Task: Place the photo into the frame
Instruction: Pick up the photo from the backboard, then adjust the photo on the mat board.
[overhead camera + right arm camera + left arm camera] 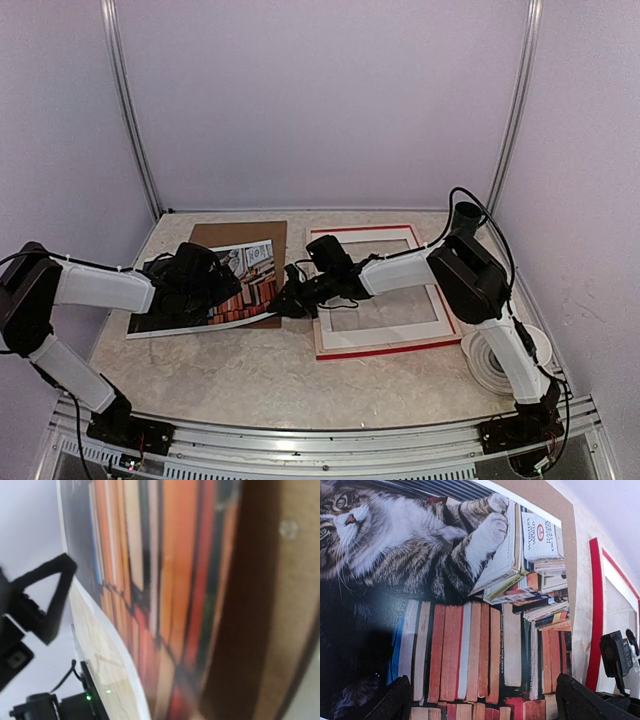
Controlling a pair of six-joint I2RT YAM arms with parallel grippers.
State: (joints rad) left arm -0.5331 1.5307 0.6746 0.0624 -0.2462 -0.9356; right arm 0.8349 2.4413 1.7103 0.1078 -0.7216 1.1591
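The desk [300, 390] is a pale, marbled beige surface, closed in on three sides by plain lavender walls [320, 100] with slim metal posts at the corners.

The left end effector [210, 285] hangs low over the photo [250, 272], its fingers [395, 702] spread wide. The cat and the stacked books lie directly beneath and ahead of it.

The photo rests partly on a brown backing board [240, 233] that shows beyond the left end effector.

The right end effector [284, 300] reaches across to the photo's right edge, just beside the left end effector. In its wrist view the print's white border curves close past one finger [47, 597]. I cannot tell whether the jaws are pinching the print.

The frame [390, 349] lies flat behind the right end effector, under that arm, with a white mat [385, 334] lying in it. A coil of white cable [495, 365] sits by the right arm's base.
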